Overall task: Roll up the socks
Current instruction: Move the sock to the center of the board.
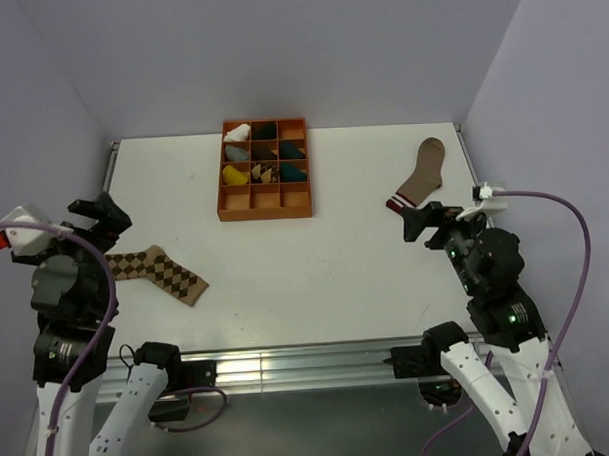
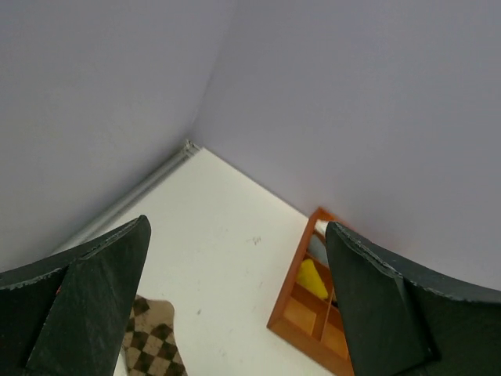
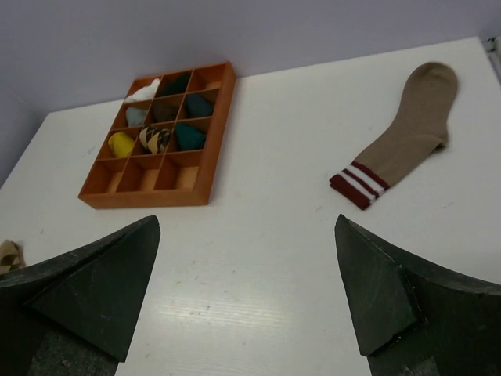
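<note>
- Socks, overhead view: two counted, both flat and unrolled on the table, well apart from each other. Argyle sock lay near-left, close to the left gripper. Plain tan sock lay far-right with its striped cuff toward the near side, just beyond the right gripper.
- Same view: one orange tray stood at the far middle, with twelve compartments. Eight rolled bundles counted, as far as could be told; the near row and the far-right corner compartment held none. Two arms, neither touching anything.
- Left wrist view: fingers spread wide, nothing between them. A corner of the argyle sock showed low in the frame beside one finger, with the tray's corner off to the right.
- Right wrist view: fingers likewise wide apart and empty. The plain tan sock lay far-right of the gap and the tray far-left. A scrap of the argyle sock showed at the left edge.
- Handling, as judged: knit fabric, light, limp, not fragile. Likely to bunch and drag on the smooth table rather than slide cleanly. Best hold probably the toe end or cuff edge, pinched low. The two could each be rolled on its own from toe toward cuff.
</note>
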Available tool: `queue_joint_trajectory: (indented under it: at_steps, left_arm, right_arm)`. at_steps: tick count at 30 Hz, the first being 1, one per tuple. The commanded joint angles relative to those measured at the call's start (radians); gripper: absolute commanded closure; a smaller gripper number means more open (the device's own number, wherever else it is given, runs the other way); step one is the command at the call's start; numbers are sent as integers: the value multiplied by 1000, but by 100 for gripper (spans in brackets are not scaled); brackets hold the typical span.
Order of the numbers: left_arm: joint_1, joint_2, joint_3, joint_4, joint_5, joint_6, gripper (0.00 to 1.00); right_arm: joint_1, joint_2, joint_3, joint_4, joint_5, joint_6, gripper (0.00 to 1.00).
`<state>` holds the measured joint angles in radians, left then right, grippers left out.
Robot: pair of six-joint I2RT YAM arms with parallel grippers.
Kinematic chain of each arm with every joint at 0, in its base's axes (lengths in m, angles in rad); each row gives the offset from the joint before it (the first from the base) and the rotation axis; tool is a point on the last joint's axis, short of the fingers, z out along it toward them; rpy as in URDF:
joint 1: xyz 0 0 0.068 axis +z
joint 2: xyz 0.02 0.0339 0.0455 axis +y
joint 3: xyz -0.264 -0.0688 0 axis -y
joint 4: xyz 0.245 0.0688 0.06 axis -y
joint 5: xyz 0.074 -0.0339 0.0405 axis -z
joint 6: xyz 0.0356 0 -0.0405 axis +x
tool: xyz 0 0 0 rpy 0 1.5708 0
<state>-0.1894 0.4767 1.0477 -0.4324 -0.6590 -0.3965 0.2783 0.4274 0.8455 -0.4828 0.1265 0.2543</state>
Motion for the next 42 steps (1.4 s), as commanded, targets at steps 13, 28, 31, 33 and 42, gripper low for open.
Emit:
queue_joint_trajectory:
  at_steps: [13,28,31,33,42]
  left_arm:
    - [-2,168,-209,84,322,-134,1]
    - [-2,180,-336,178,414,-101,1]
    - [-2,180,-337,176,411,-93,1]
    - [-2,180,-342,179,415,-91,1]
    - [-2,172,-344,176,421,-91,1]
  right_arm:
    - [-66,732,167,150,-4,203,0]
    - [-321,1332,406,179,-280,99,2]
    - [-327,1399,455,133,-310,79,2]
    - [-329,1418,455,136,-317,82,2]
    - [-327,1538,486,76,-422,76,2]
